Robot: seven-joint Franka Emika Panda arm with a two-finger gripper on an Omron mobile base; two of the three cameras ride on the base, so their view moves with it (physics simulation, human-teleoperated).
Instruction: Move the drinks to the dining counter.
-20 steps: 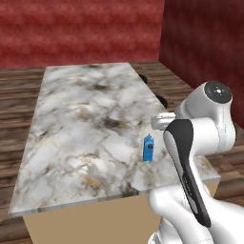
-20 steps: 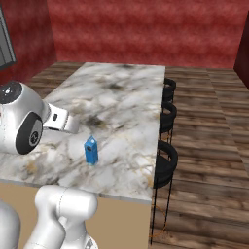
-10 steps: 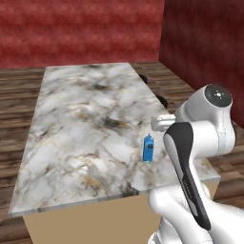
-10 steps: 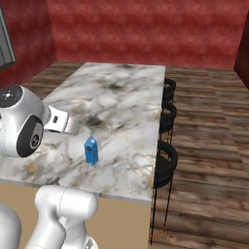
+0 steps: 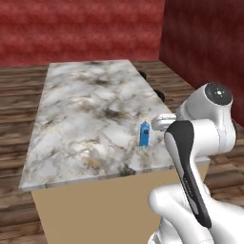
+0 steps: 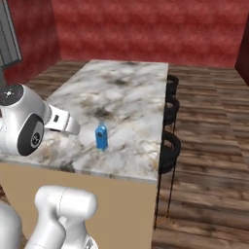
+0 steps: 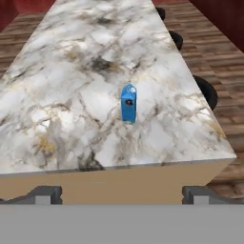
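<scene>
The room has deep red textured walls (image 5: 81,28) and a floor of brown wooden planks (image 6: 209,141). In the middle stands the dining counter (image 5: 86,119), a long rectangular island with a white-grey marble top crossed by dark and gold veins, on a plain tan base (image 7: 119,183). Along its one long side three black stools (image 6: 168,146) stand in a row, pushed close to the edge. At the upper left corner of the right base view a grey panel (image 6: 8,36) stands against the wall; what it belongs to cannot be told. The white arm (image 5: 205,143) rises at the near end of the counter, folded over the counter's edge. On the marble, toward the near end and closer to the stool side, stands the slim blue carton (image 7: 128,103), upright, alone and well apart from every edge. It has a small cap on its slanted top and a dark mark on the front face, but no writing or brand on it is readable. The gripper (image 7: 119,193) looks over the near edge of the counter toward the carton; its two dark fingertips (image 7: 45,193) stand far apart at the bottom of the hand view, fully spread, with nothing between them and not touching the carton.
</scene>
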